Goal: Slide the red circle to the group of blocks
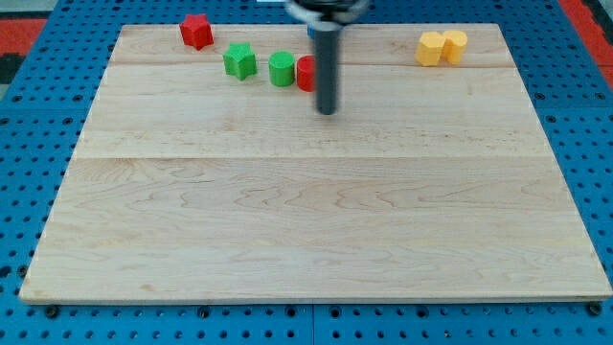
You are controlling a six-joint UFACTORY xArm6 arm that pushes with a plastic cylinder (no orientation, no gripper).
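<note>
The red circle (305, 73) lies near the view's top, partly hidden behind the dark rod. It touches the green circle (282, 69) on its left. A green star (239, 60) lies further left, and a red star-like block (196, 31) sits at the top left. My tip (328, 110) is just right of and below the red circle, close against its right side.
Two yellow blocks (441, 46) sit together at the view's top right. A blue block (311, 29) is mostly hidden behind the rod at the top edge. The wooden board (306, 220) lies on a blue perforated base.
</note>
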